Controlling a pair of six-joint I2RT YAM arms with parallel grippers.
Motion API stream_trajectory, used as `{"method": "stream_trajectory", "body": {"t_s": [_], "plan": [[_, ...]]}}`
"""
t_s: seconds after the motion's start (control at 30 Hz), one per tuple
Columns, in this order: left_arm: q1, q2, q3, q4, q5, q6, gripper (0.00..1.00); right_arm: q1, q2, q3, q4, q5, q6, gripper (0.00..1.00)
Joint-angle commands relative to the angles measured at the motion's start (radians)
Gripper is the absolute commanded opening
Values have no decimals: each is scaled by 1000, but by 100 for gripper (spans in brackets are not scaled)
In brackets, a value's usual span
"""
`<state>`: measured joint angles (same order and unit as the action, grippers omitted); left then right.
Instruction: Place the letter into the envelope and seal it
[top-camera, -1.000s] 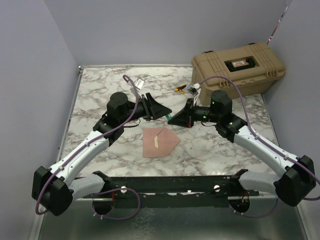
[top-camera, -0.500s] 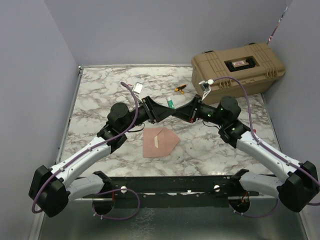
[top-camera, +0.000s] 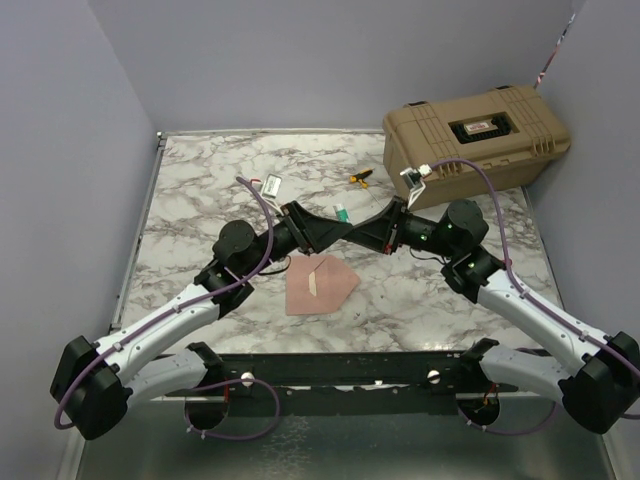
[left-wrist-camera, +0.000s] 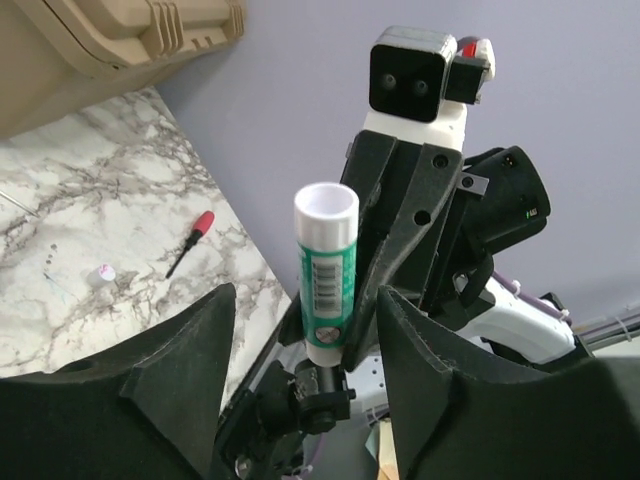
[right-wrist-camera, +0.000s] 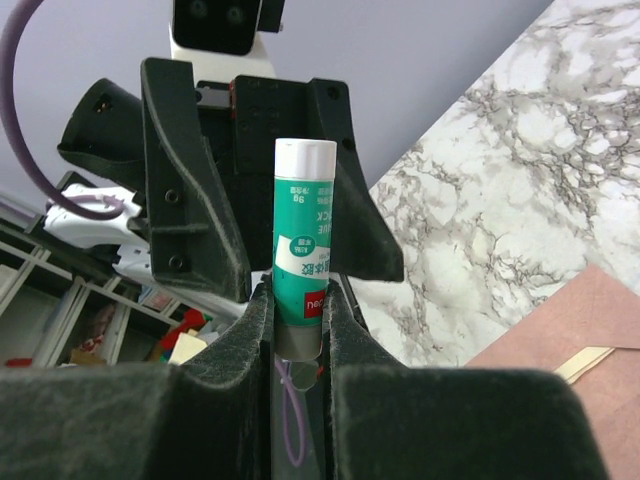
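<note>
The marbled table (top-camera: 200, 190) bears a tan case (top-camera: 425, 130) whose lid label is too small to read. Both arms reach inward, wrists meeting above the envelope (top-camera: 320, 283), which lies flat. The right gripper (right-wrist-camera: 300, 290) clamps a green glue stick (right-wrist-camera: 302, 240) marked "9g". The left gripper (left-wrist-camera: 305, 300) faces it, spread wide.

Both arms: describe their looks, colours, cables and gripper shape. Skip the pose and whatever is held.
The left arm and right arm match: white links between bulky black joints, with a purple cable running along each. The left gripper and right gripper are matt black with broad, wedge-shaped fingers.
</note>
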<state>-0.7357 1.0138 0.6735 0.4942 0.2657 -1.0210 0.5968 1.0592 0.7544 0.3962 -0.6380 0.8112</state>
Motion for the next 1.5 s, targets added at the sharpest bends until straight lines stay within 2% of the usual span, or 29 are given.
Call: {"method": "stream_trajectory", "body": {"t_s": [0.0,0.07,0.13,0.3,0.6,0.77,0.83,0.9,0.97,1.03,1.1,1.17,1.27,1.4,1.47], "plan": [[-5,-23,-2,47,-43,36,59,8,-17,9,19,-48,-9,1],[-6,-21,-3,46,-41,42,53,6,-10,18,19,-66,-6,1],[-5,-25,-9,51,-51,41,51,7,-3,17,37,-109,-3,1],[-6,-18,6,51,-20,45,40,8,-20,-7,56,-95,20,1],[-5,17,3,63,51,93,33,7,17,-7,173,-102,81,1],[-7,57,6,144,106,105,12,8,32,6,145,-84,94,1],[-6,69,6,156,116,115,0,8,33,13,115,-68,85,2],[-6,72,5,159,108,134,0,7,33,15,95,-51,73,8],[-5,72,3,159,89,169,0,8,19,25,6,-12,32,28],[-6,74,4,138,73,222,0,7,-11,62,-180,71,-51,51],[-6,78,11,87,56,292,0,8,-51,100,-350,161,-141,64],[-5,84,23,43,60,353,0,6,-97,141,-505,222,-220,69],[-5,88,37,6,125,439,0,6,-136,213,-645,246,-318,71],[-7,100,70,-9,303,519,0,7,-127,299,-678,209,-397,72],[-5,104,92,-29,344,545,0,7,-88,355,-683,237,-393,71]]}}
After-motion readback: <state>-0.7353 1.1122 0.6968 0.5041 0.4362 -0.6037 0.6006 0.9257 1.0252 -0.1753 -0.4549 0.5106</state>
